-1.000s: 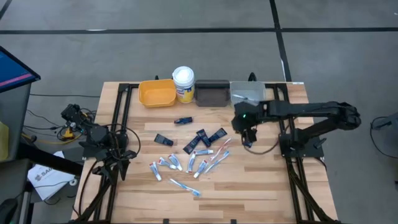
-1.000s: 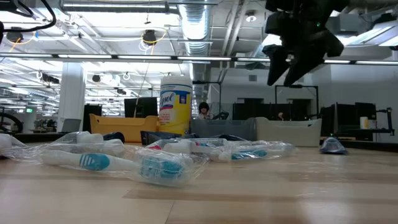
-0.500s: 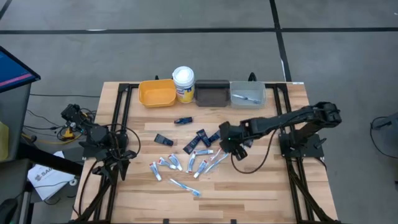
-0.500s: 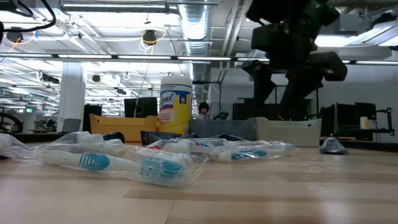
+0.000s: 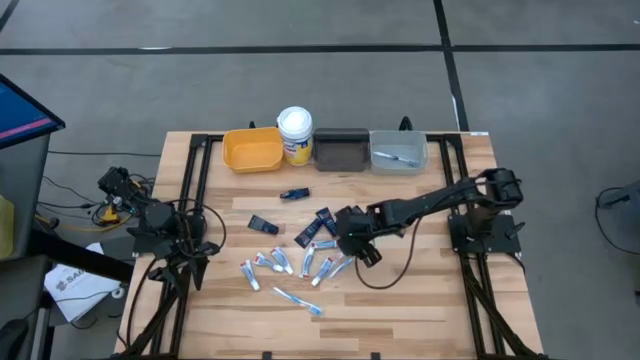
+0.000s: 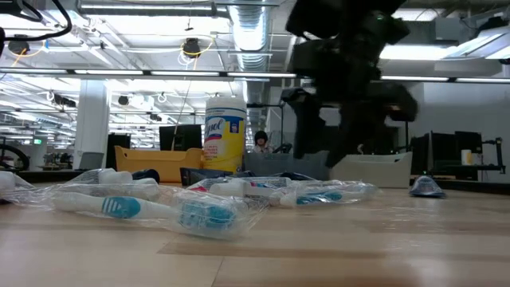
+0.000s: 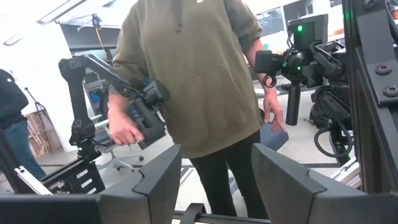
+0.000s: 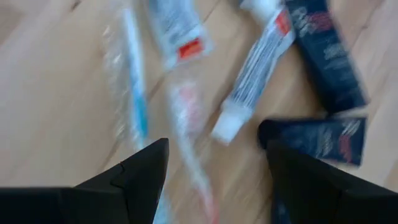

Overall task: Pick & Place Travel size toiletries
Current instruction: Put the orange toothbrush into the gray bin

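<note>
While apparently open, right end effector (image 5: 350, 238) above toiletries (image 5: 300, 255)

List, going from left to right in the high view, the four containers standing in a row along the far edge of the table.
Yellow bin → white-lidded yellow tub → dark bin → grey bin.
</note>
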